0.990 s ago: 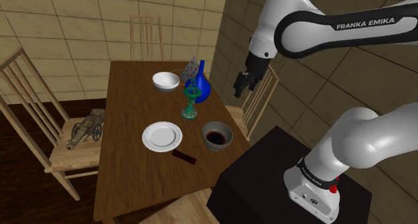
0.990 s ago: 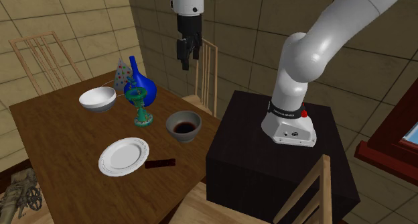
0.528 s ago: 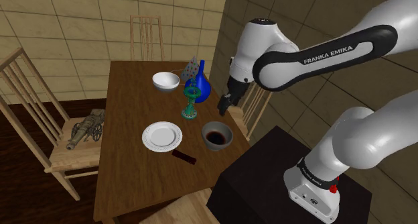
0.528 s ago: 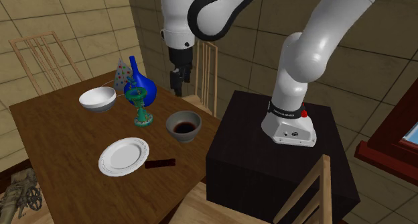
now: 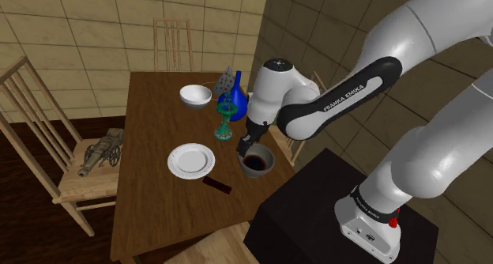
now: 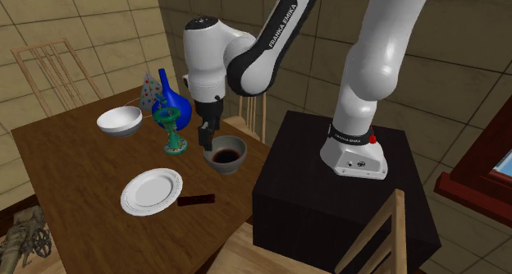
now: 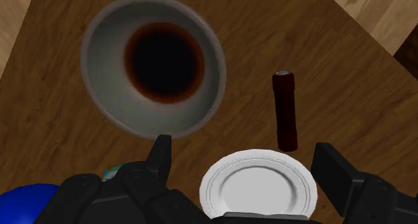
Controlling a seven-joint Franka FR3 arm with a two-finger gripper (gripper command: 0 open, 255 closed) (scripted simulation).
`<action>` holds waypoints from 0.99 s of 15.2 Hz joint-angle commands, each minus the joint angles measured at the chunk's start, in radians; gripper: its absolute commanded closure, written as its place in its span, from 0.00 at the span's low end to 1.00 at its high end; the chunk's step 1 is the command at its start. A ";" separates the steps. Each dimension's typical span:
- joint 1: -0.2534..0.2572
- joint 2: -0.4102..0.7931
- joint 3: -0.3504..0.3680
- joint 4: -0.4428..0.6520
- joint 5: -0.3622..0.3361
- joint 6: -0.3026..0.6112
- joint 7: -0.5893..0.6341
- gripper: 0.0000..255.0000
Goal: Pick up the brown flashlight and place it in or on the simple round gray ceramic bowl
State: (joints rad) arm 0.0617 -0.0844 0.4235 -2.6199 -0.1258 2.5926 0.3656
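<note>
The brown flashlight (image 5: 216, 183) (image 6: 197, 201) (image 7: 284, 110) lies flat on the wooden table, between the white plate and the table's near edge. The gray bowl (image 5: 256, 166) (image 6: 225, 162) (image 7: 100, 62), dark inside, stands near the table's edge by the stand. My black gripper (image 5: 246, 144) (image 6: 205, 139) (image 7: 246, 165) hangs open just above the bowl's rim, on the side toward the green candlestick. Its fingers (image 7: 161, 159) stand wide apart with nothing between them, and the flashlight lies well clear of them.
A white plate (image 5: 191, 159) (image 6: 151, 190) (image 7: 258, 186) sits beside the flashlight. A green candlestick (image 5: 226, 120) (image 6: 171, 133), a blue vase (image 5: 237, 103) (image 6: 171, 107) and a white bowl (image 5: 195, 95) (image 6: 120, 121) stand farther back. Wooden chairs ring the table; one holds a toy cannon (image 5: 99, 152).
The arm has swung down and toward the table, bringing the gripper from high beside the wall to just over the gray bowl's rim. Nothing on the table has moved.
</note>
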 commanded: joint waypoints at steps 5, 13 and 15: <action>0.041 0.282 -0.019 0.108 -0.393 0.125 0.288 0.00; 0.269 0.615 -0.208 0.329 -0.764 0.193 0.560 0.00; 0.289 0.648 -0.228 0.352 -0.789 0.203 0.579 0.00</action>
State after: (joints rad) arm 0.3347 0.5390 0.2081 -2.2874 -0.8960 2.7917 0.9295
